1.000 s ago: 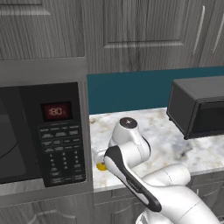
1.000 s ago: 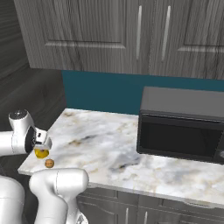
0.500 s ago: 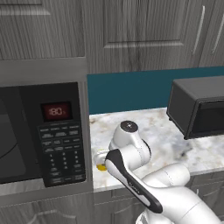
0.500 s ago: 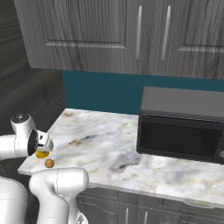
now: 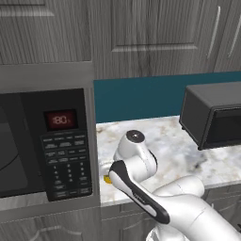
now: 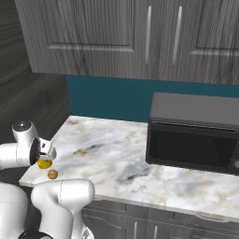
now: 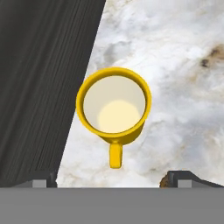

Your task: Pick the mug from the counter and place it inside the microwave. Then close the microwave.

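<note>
Two-finger gripper (image 7: 112, 179) jaws spread wide, nothing between them; small yellow cylindrical mug (image 7: 114, 106) ahead of the jaws, centred between the two tips, upright on white marble-look counter (image 7: 175, 65); mug holds nothing, pale cream inside, handle pointing back toward the jaws; large black microwave (image 5: 44, 148) beside it.
</note>
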{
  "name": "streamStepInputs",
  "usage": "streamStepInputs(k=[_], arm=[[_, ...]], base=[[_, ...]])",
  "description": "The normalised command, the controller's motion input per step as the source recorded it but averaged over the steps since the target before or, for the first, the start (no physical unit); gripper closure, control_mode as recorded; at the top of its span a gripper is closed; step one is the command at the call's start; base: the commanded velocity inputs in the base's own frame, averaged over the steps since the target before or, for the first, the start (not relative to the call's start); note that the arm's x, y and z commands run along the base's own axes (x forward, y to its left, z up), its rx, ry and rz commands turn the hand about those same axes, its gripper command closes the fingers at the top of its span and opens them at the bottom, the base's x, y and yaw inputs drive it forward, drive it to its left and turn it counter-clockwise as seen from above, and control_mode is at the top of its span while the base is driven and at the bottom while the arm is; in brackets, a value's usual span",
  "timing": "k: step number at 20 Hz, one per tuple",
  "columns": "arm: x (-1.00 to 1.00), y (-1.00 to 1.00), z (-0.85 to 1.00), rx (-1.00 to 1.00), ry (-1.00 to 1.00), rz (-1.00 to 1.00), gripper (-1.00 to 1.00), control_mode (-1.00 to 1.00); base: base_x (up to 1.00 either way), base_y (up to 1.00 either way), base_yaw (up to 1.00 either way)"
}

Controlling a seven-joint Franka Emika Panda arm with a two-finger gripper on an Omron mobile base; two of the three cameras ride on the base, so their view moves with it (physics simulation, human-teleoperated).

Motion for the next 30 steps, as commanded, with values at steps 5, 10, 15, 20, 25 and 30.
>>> streamStepInputs(k=[5, 10, 15, 20, 25, 30], arm=[[0.12, 0.04, -0.01, 0.00, 0.00, 0.00, -1.00, -1.00], [0.03, 0.00, -0.04, 0.00, 0.02, 0.00, -1.00, -1.00], [0.00, 0.00, -0.04, 0.00, 0.02, 0.00, -1.00, -1.00], [0.00, 0.00, -0.20, 0.00, 0.03, 0.00, -1.00, -1.00], [0.00, 0.00, -0.18, 0.00, 0.03, 0.00, -1.00, -1.00], [0.00, 0.00, -0.08, 0.00, 0.01, 0.00, -1.00, -1.00]], base=[[0.00, 0.00, 0.00], [0.00, 0.00, 0.00], [0.00, 0.00, 0.00], [0.00, 0.00, 0.00], [0.00, 0.00, 0.00], [0.00, 0.00, 0.00]])
